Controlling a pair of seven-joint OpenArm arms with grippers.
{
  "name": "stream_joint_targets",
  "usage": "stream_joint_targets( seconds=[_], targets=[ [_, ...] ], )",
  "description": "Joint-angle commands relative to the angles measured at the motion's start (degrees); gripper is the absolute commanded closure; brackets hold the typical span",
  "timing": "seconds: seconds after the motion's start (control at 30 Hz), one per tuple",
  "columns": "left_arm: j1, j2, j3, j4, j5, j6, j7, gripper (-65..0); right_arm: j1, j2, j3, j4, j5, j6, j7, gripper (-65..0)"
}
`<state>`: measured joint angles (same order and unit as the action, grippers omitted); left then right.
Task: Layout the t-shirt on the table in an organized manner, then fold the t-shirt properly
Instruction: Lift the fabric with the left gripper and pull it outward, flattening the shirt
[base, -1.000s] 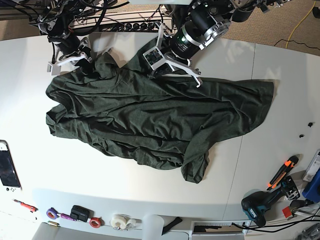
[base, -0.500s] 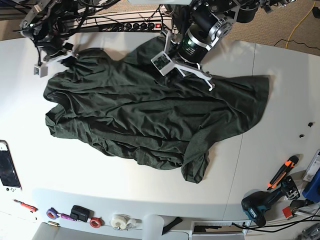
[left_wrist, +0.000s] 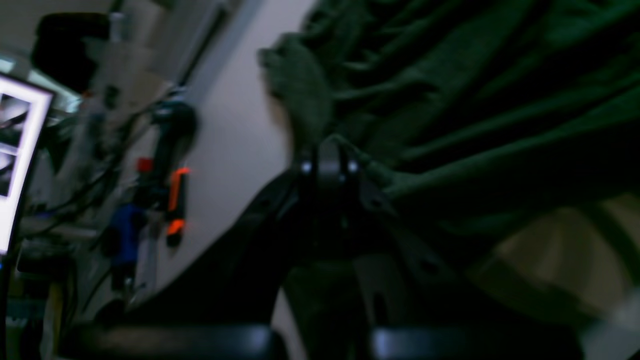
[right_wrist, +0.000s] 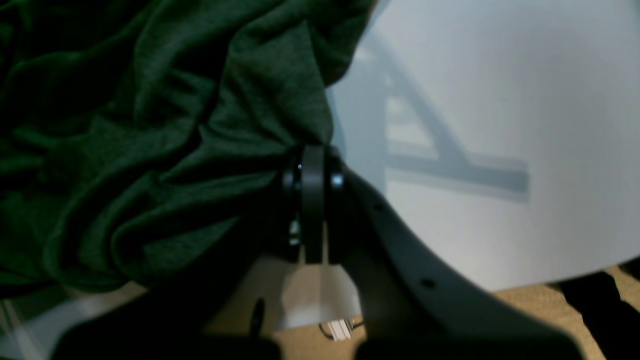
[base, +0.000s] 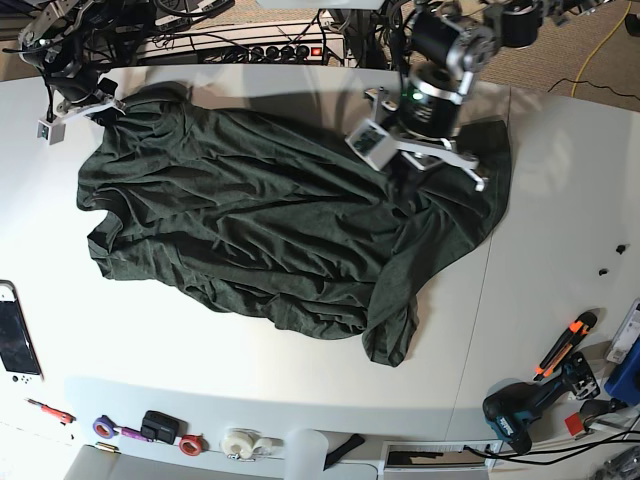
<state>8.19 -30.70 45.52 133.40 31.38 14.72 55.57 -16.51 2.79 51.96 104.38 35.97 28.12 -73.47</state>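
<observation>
The dark olive t-shirt (base: 270, 225) lies wrinkled across the white table (base: 250, 385), one sleeve reaching toward the front (base: 392, 335). At the back left corner my right gripper (base: 108, 106) is shut on the shirt's edge; its wrist view shows the closed fingertips (right_wrist: 312, 155) pinching green fabric (right_wrist: 165, 150). On the right side of the base view, my left gripper (base: 408, 180) is shut on a fold of the shirt, and its blurred wrist view shows the tips (left_wrist: 325, 155) clamped on cloth (left_wrist: 450, 100).
A smartphone lies at the left edge. Tape rolls (base: 240, 441) and small items line the front edge. A drill (base: 520, 412) and an orange-black tool (base: 566, 345) sit front right. Cables and a power strip (base: 270, 50) run along the back.
Both grippers moved apart with the fabric: the right one to the back left corner, the left one to the right. The shirt's upper edge is stretched wider and its right side bunched in.
</observation>
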Motion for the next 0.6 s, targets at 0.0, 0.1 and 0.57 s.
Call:
stream_joint_targets(
  seconds=[0.0,0.1,0.57],
  targets=[
    [0.7,-0.7,-1.3,1.6,1.1,0.8,-1.2,0.0,0.2,0.9,0.2,1.0,0.7,-0.1,1.2,0.0],
    [3.5,-1.9,-4.2,1.6,1.2,0.9,-1.9,0.0,0.5,0.9,0.2,1.0,0.6,-0.1,1.5,0.0],
    [1.5,-1.9,-5.7,1.6,2.1,2.3,-6.6,0.0,4.3,0.9,0.2,1.0,0.4,-0.1,1.9,0.0]
  ],
)
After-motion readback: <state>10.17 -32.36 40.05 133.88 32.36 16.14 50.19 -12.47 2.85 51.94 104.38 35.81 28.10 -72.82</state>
